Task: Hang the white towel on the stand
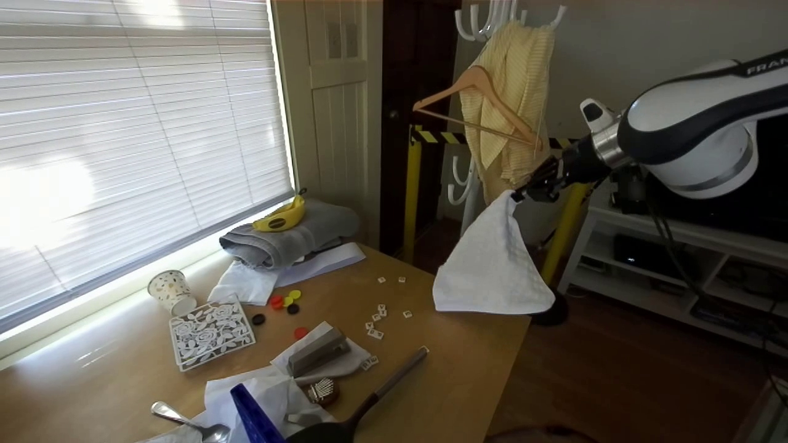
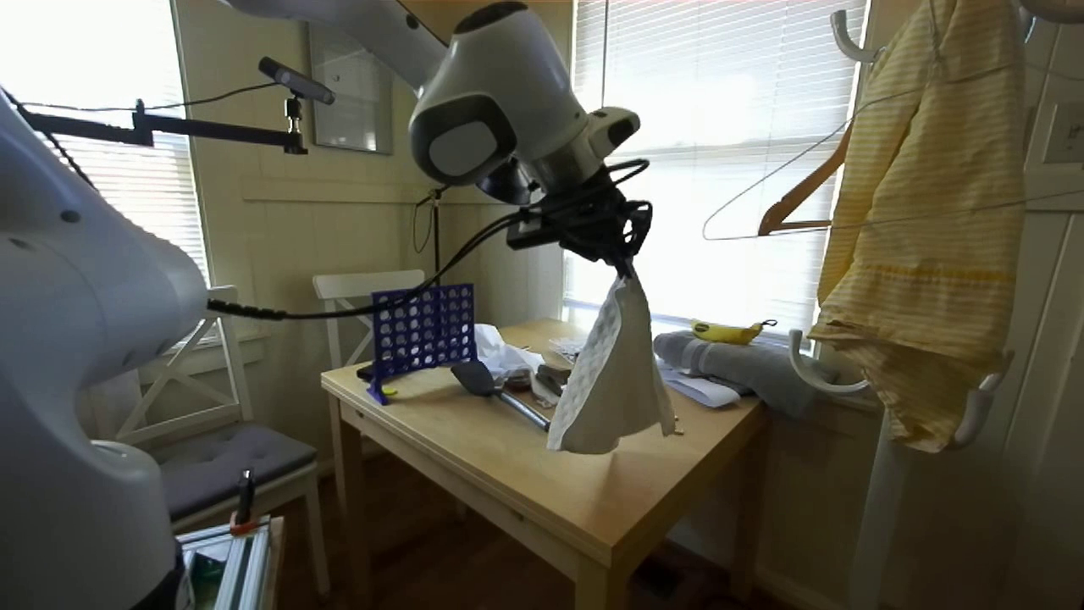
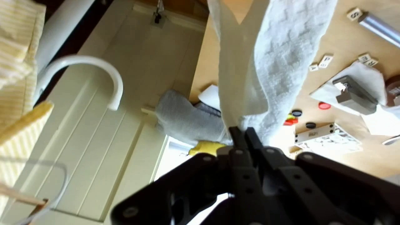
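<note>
The counter (image 1: 443,369) lies below the tool (image 3: 242,131). The stand (image 2: 878,508) is off to one side of the tool, apart from it; gap hard to judge. The pale yellow garment (image 2: 923,220) hangs on the stand, same side of the tool; not the target. The white towel (image 1: 492,264) hangs straight down from the tool, hem apparently clear of the counter, contact not certain. Tool: jaws all but together, a gathered bit of towel pinched between. A curved hook (image 3: 118,84), left of the tool in the wrist view, has no cloth over its bend.

Done, by my reading: grasp and lift. Left: carry across, drape, release. Roughly half way.
</note>
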{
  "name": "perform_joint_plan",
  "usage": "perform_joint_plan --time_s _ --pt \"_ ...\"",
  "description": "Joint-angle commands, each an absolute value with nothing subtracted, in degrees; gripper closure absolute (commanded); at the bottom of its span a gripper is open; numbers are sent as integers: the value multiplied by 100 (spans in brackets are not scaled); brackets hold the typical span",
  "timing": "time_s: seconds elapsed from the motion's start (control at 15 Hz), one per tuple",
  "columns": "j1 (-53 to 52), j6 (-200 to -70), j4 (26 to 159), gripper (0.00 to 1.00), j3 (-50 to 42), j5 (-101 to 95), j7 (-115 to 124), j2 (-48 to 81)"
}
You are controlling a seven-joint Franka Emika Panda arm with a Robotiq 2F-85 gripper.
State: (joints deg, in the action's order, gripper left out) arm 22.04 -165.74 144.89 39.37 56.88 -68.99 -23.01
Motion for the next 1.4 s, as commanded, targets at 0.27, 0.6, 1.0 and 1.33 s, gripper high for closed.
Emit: perform_joint_plan --time_s 0.27,0.6,1.0,1.33 --pt "2798 -16482 12611 99 3612 3870 -5868 -1909" --pt "2700 -16536 12745 99 3535 4082 -6073 -2013" --pt "1593 -17366 12145 99 2989 2659 -5161 -1002" --pt "2358 -17540 11251 99 3430 1789 -4726 -599"
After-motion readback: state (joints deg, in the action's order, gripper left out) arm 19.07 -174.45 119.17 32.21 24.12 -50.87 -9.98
